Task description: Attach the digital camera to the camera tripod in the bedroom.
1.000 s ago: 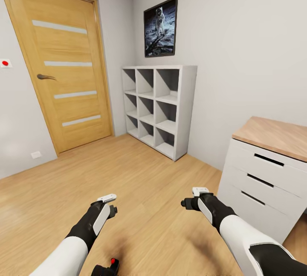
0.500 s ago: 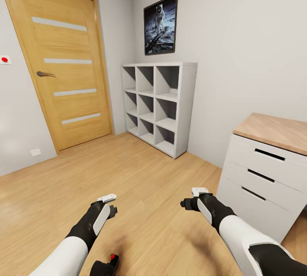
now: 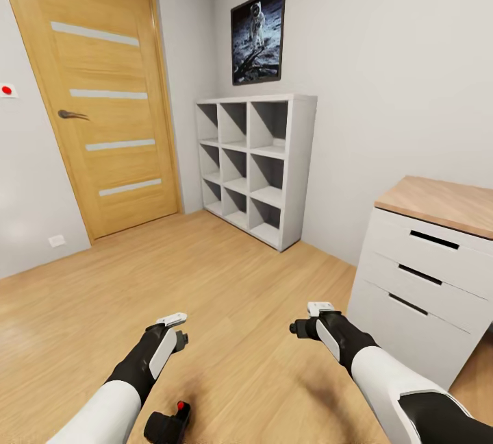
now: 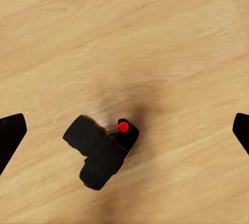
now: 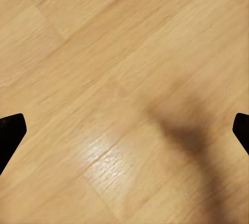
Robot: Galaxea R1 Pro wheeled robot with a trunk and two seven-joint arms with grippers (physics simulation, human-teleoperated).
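Observation:
The digital camera (image 3: 168,423), small and black with a red dot on top, lies on the light wood floor at the head view's bottom edge, just below my left forearm. In the left wrist view the digital camera (image 4: 101,150) lies on the floor far beneath the wide-apart black fingertips (image 4: 10,135). My left gripper (image 3: 171,321) hangs open above the floor, holding nothing. My right gripper (image 3: 320,308) is open too, over bare floor, its fingertips (image 5: 10,130) spread wide. The camera tripod is out of view.
A wooden door (image 3: 103,101) stands shut at the left. A white cube shelf (image 3: 257,166) stands against the far wall under an astronaut picture (image 3: 258,34). A white drawer chest (image 3: 431,273) with a wood top stands close at the right. Open floor (image 3: 226,273) lies ahead.
The whole view has shifted: door, shelf and chest sit slightly higher in the picture, and more of the digital camera shows at the bottom edge. Both arms hold the same pose.

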